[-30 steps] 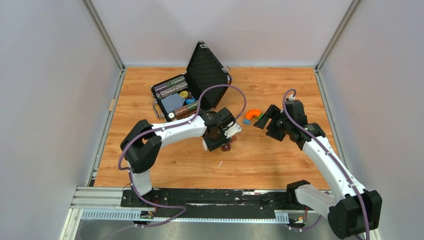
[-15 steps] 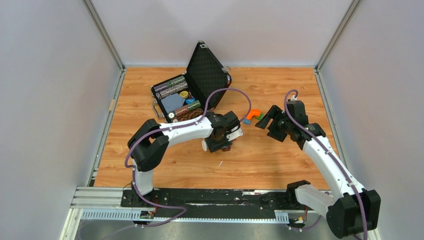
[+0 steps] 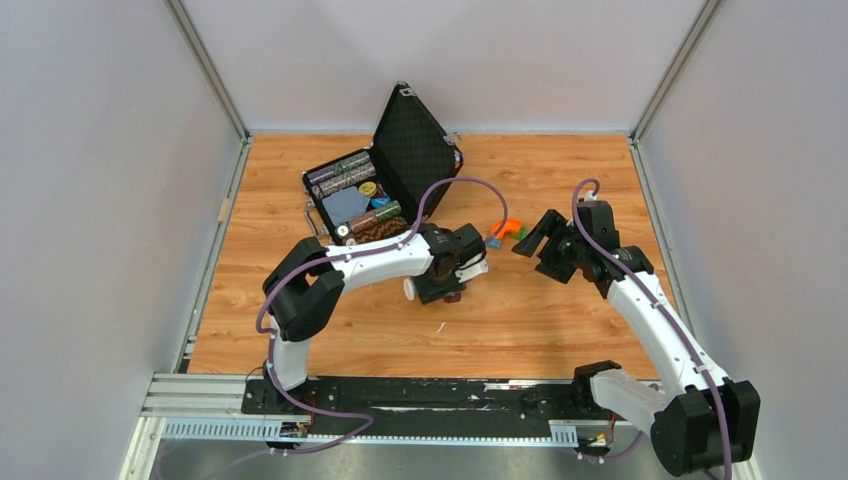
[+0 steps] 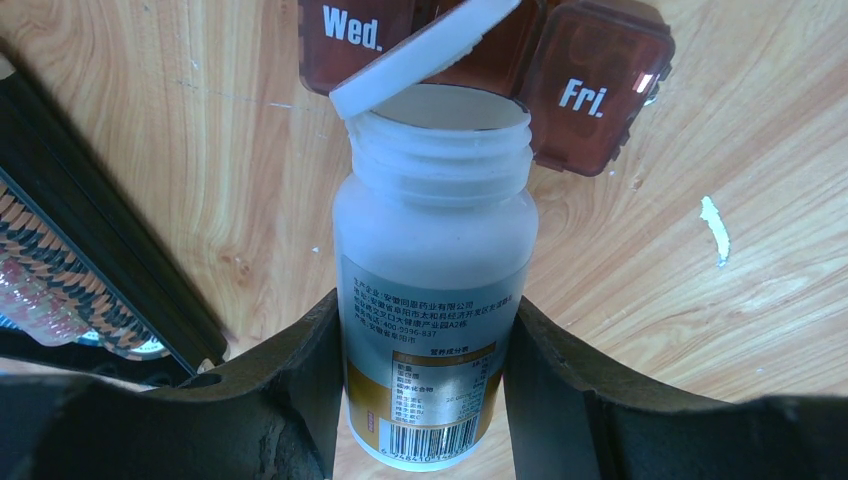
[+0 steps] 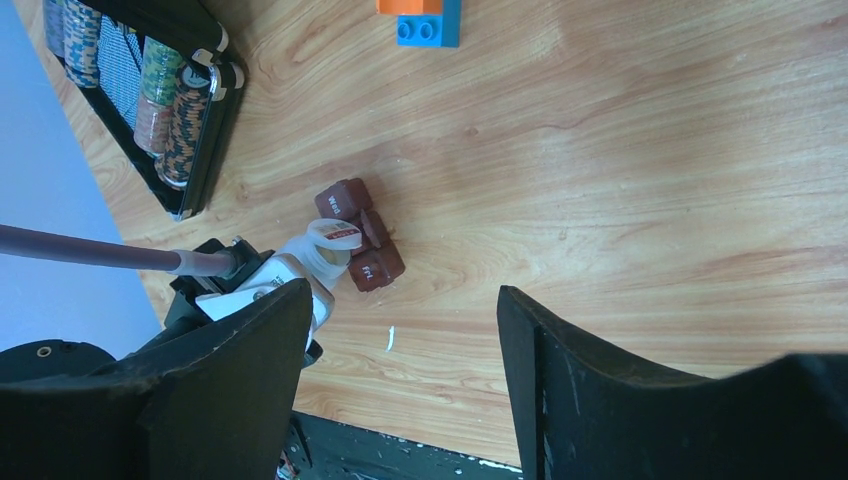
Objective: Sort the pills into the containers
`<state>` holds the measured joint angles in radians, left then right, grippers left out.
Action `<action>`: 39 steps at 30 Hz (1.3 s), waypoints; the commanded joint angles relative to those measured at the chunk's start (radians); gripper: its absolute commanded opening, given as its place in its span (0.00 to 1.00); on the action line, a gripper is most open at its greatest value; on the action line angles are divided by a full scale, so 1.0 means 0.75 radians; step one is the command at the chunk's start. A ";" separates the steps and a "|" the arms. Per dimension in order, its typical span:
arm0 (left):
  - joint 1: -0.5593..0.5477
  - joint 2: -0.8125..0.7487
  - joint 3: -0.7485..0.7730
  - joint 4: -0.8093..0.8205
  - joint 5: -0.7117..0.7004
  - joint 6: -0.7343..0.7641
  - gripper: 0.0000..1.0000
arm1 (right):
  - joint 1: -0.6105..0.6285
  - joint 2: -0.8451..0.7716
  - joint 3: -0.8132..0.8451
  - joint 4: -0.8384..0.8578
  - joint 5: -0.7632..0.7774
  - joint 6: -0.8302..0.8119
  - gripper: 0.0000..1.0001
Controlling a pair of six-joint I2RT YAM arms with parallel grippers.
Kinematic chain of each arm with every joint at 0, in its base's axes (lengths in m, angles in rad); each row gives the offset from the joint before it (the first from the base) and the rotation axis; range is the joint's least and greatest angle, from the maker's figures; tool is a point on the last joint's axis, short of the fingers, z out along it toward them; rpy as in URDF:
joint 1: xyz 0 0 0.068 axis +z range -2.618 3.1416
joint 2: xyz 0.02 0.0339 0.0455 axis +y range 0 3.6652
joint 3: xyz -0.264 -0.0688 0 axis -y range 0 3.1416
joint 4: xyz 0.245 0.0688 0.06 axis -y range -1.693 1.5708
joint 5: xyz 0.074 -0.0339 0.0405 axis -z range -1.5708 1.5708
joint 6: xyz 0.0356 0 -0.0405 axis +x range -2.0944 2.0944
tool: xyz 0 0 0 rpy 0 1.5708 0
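While left claw (image 4: 425, 335) clamps a white plastic bottle (image 4: 432, 220), right claw (image 5: 400, 375) gapes.
Brown plastic strip (image 4: 592, 90) reads "Wed.", "Fri."; left arm edged rightward.

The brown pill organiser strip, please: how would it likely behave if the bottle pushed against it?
It would probably slide or pivot easily: the strip looks small, plastic and loose on the smooth wooden table. Its moulded compartments look rigid, so flexing seems unlikely. Lying low and flat, it should not tip if the white bottle nudges it.
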<state>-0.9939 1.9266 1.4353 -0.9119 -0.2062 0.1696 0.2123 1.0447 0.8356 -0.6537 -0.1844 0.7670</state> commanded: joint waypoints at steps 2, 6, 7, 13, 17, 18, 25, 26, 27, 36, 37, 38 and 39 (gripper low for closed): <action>-0.009 -0.012 0.073 -0.038 -0.063 -0.014 0.00 | -0.010 -0.002 0.000 0.021 -0.023 0.026 0.69; -0.009 0.017 0.131 -0.102 -0.078 -0.024 0.00 | -0.011 0.003 0.000 0.025 -0.022 0.021 0.69; -0.010 0.023 0.134 -0.107 -0.077 -0.026 0.00 | -0.011 0.004 -0.003 0.026 -0.022 0.022 0.69; -0.017 0.058 0.157 -0.155 -0.074 -0.036 0.00 | -0.020 0.004 -0.003 0.031 -0.024 0.011 0.69; -0.024 0.074 0.185 -0.174 -0.075 -0.056 0.00 | -0.044 0.006 0.004 0.032 -0.033 0.000 0.69; -0.024 0.078 0.197 -0.177 -0.078 -0.067 0.00 | -0.048 0.010 0.005 0.032 -0.036 -0.002 0.69; -0.048 0.113 0.245 -0.226 -0.091 -0.090 0.00 | -0.075 0.011 -0.006 0.043 -0.081 0.002 0.69; -0.049 0.116 0.246 -0.230 -0.092 -0.090 0.00 | -0.081 0.010 -0.006 0.045 -0.086 0.000 0.70; -0.052 0.123 0.253 -0.242 -0.104 -0.092 0.00 | -0.085 0.010 -0.005 0.045 -0.090 0.000 0.70; -0.071 0.164 0.304 -0.290 -0.152 -0.114 0.00 | -0.110 0.009 -0.017 0.053 -0.118 -0.007 0.70; -0.073 0.169 0.311 -0.295 -0.154 -0.117 0.00 | -0.111 0.007 -0.020 0.055 -0.120 -0.007 0.70; -0.076 0.177 0.317 -0.302 -0.157 -0.119 0.00 | -0.113 0.005 -0.022 0.055 -0.122 -0.006 0.70; -0.076 0.179 0.319 -0.306 -0.151 -0.125 0.00 | -0.114 0.003 -0.024 0.054 -0.123 -0.007 0.70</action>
<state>-1.0378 2.0483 1.6230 -1.1091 -0.3004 0.1036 0.1352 1.0569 0.8307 -0.6498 -0.2569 0.7658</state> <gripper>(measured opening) 0.591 0.695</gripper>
